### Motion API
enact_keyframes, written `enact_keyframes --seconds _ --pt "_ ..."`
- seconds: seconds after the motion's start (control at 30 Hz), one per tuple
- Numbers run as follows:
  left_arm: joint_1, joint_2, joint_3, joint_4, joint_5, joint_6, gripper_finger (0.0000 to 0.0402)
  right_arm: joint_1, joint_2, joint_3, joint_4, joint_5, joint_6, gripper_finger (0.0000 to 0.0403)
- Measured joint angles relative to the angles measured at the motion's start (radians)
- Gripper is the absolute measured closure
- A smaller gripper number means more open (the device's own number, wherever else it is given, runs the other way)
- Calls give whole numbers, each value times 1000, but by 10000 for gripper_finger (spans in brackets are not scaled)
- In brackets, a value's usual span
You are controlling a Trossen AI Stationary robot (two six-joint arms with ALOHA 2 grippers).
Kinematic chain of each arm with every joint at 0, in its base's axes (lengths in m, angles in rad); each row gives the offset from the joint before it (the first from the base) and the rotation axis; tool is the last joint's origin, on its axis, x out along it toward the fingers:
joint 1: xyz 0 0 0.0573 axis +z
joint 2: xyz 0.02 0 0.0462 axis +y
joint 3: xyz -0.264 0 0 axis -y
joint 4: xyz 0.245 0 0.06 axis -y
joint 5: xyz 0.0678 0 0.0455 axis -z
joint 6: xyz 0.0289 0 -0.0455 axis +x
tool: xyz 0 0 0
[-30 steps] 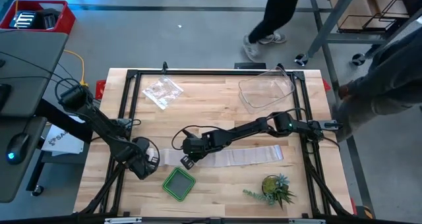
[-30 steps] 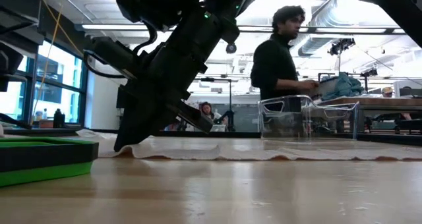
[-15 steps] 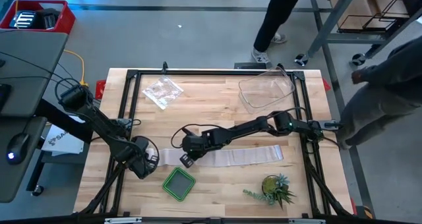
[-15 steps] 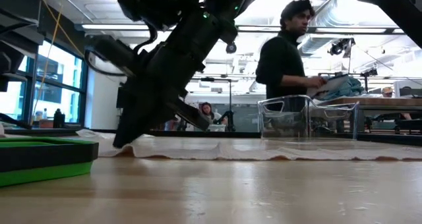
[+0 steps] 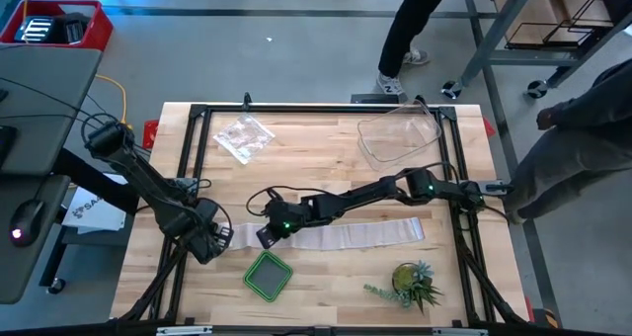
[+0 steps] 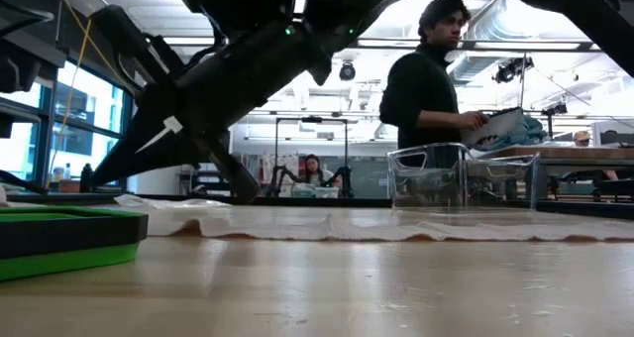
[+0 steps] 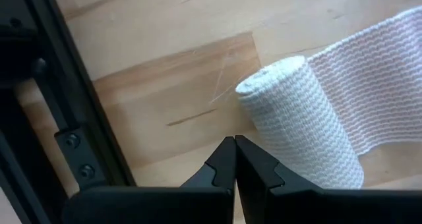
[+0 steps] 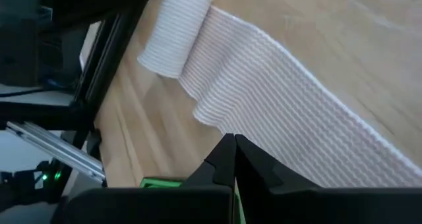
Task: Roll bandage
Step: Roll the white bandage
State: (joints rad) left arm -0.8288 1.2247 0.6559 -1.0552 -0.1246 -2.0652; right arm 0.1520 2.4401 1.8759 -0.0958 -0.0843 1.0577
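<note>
Right gripper (image 5: 267,236) shut, empty, arm stretched low across table, tip over bandage (image 5: 346,235). Left gripper (image 5: 222,237) shut, empty, just beside the rolled end.

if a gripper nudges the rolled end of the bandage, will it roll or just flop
The bandage is rolled into a cylinder at one end, so a sideways nudge there would probably roll it. Its flat tail ripples in the right wrist view, so it likely bunches rather than slides stiffly. The thin woven gauze looks light and should shift easily.
</note>
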Motion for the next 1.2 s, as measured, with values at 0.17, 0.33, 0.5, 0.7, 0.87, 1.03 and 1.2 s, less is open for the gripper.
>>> enact_keyframes --seconds 0.17,0.33,0.5,0.7,0.87,1.03,1.2 --pt "0 0 0 6 -2 7 401 -1 12 1 31 6 27 403" --pt "-3 0 0 7 3 7 401 -8 31 61 22 23 -11 403" --pt "-3 0 0 13 9 16 401 -20 42 157 -180 15 -137 403" --pt "-5 6 0 18 62 29 401 -36 36 236 -394 2 -287 403" --pt "-5 20 -4 87 60 -9 401 -51 40 294 -584 27 -390 403" --pt "-3 75 -21 114 78 -22 401 -81 -25 303 -696 48 -479 403" --pt "-3 78 -20 132 43 -70 401 -102 -83 303 -859 113 -563 403"
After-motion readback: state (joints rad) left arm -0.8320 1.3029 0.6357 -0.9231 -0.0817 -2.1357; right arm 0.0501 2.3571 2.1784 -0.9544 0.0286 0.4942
